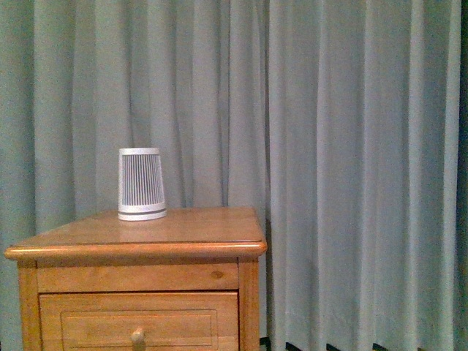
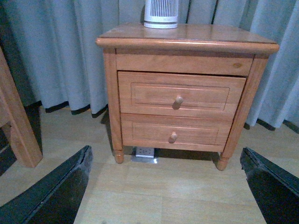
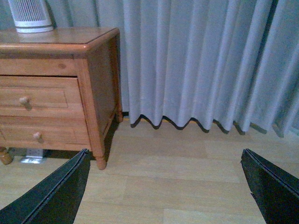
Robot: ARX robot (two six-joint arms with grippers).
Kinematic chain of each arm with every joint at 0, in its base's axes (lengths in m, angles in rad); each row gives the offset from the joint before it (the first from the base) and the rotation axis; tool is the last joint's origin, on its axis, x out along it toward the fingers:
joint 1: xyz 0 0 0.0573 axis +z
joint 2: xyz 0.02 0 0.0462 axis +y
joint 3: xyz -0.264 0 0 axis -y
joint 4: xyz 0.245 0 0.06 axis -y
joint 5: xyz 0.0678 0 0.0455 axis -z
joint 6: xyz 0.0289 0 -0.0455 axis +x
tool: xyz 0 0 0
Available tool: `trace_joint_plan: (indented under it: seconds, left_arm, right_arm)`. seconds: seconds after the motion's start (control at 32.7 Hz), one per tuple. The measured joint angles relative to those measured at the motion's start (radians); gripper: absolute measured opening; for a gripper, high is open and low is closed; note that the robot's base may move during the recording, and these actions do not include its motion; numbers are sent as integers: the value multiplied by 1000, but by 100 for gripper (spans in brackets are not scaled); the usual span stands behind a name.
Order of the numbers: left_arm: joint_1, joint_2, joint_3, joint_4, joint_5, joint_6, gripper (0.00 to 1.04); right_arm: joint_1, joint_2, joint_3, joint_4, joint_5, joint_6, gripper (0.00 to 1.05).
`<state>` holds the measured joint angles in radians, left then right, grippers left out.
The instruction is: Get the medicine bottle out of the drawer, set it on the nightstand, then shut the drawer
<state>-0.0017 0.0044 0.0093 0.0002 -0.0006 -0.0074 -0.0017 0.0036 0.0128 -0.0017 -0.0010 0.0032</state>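
The orange-brown nightstand (image 1: pixel 146 241) stands at the left of the front view, and shows whole in the left wrist view (image 2: pixel 187 39) and partly in the right wrist view (image 3: pixel 100 70). Its upper drawer (image 2: pixel 180 93) with a round knob (image 2: pixel 179 99) sits nearly shut, also seen in the front view (image 1: pixel 139 322) and right wrist view (image 3: pixel 37 95). The medicine bottle is hidden. My left gripper (image 2: pixel 166 186) is open and empty, well back from the nightstand above the floor. My right gripper (image 3: pixel 166 186) is open and empty, off to the nightstand's right.
A large white slatted tapered cylinder (image 1: pixel 141 184) stands on the nightstand top. The lower drawer (image 2: pixel 175 133) is shut. A white power strip (image 2: pixel 145 152) lies under the cabinet. Grey curtains (image 1: pixel 351 168) hang behind. Another wooden furniture leg (image 2: pixel 18 130) stands left of the nightstand.
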Motion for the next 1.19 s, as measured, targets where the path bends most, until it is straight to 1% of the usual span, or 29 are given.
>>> trace_joint_plan:
  seconds: [0.15, 0.18, 0.24, 0.28, 0.31, 0.34, 0.37, 0.4, 0.52, 0.55, 0.58, 0.67, 0.73, 0.86, 0.98, 1.1, 1.19]
  left_arm:
    - [0, 0, 0, 0, 0, 0, 98]
    - [4, 8, 3, -12, 19, -9, 98]
    - [18, 96, 59, -142, 130, -50, 98]
    - [10, 171, 81, -166, 167, -52, 98]
    - [1, 230, 89, -154, 179, -51, 98]
    - [-5, 289, 91, -124, 182, -47, 98]
    - [-9, 390, 92, -50, 187, -42, 98]
    - [-8, 438, 94, -9, 185, -42, 98]
    - [3, 762, 158, 264, 148, -42, 98]
    - [4, 871, 196, 347, 130, -42, 98]
    - [5, 919, 215, 380, 127, -42, 98]
    - [7, 1212, 355, 524, 135, -60, 98]
    - [2, 1393, 456, 580, 101, -61, 98]
    - [-11, 1558, 564, 646, 51, -59, 98]
    - [-48, 1765, 708, 759, 5, -34, 98]
    - [-77, 1919, 816, 836, 5, -21, 98]
    - [-100, 2034, 900, 892, 38, -15, 98]
  right_arm:
    - [0, 0, 0, 0, 0, 0, 98]
    - [0, 0, 0, 0, 0, 0, 98]
    - [0, 0, 0, 0, 0, 0, 98]
    - [0, 0, 0, 0, 0, 0, 98]
    - [0, 0, 0, 0, 0, 0, 98]
    - [0, 0, 0, 0, 0, 0, 98]
    - [0, 0, 0, 0, 0, 0, 98]
    - [0, 0, 0, 0, 0, 0, 98]
    - [0, 0, 0, 0, 0, 0, 98]
    - [0, 0, 0, 0, 0, 0, 98]
    - [0, 0, 0, 0, 0, 0, 98]
    - [0, 0, 0, 0, 0, 0, 98]
    - [0, 0, 0, 0, 0, 0, 98]
    - [0, 0, 0, 0, 0, 0, 98]
    - [0, 0, 0, 0, 0, 0, 98]
    - [0, 0, 0, 0, 0, 0, 98]
    - [0, 0, 0, 0, 0, 0, 98]
